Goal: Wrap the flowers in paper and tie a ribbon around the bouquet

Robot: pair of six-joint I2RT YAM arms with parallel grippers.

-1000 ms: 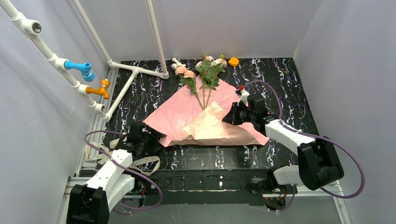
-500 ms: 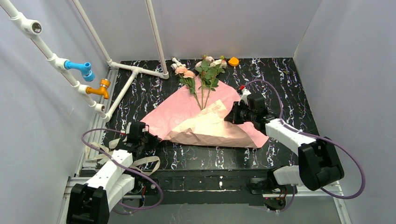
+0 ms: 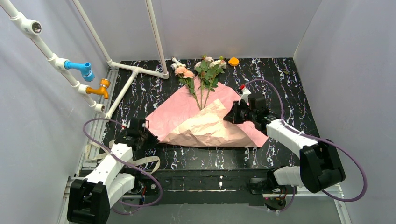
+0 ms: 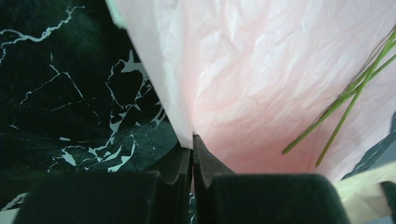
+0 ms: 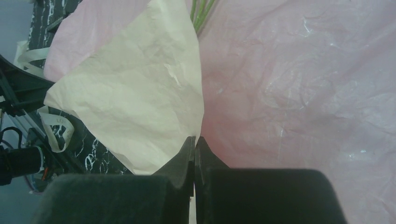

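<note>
The paper (image 3: pixel 184 109) lies salmon pink across the middle of the black marbled table, with a tan flap (image 3: pixel 208 127) folded over its near part. The flowers (image 3: pixel 205 70) rest at its far edge, their green stems (image 4: pixel 345 102) running down onto the pink face. My left gripper (image 3: pixel 148 138) is shut on the paper's left corner, and the jaws pinch that edge (image 4: pixel 192 144). My right gripper (image 3: pixel 231 116) is shut on the flap's right edge (image 5: pixel 194 142), tan face (image 5: pixel 130 93) to its left, pink face (image 5: pixel 303 84) to its right. The ribbon (image 3: pixel 145 161) lies limp beside the left arm's base.
White pipes (image 3: pixel 135 70) with a blue valve (image 3: pixel 84 69) and an orange valve (image 3: pixel 100 88) stand along the left side. A small orange object (image 3: pixel 233 61) and a white fitting (image 3: pixel 176 63) sit by the back wall. Grey walls enclose the table.
My left gripper has closed on the paper's left corner and drawn slightly away from the table's near edge. The right gripper has stayed shut on the flap, almost unmoved.
</note>
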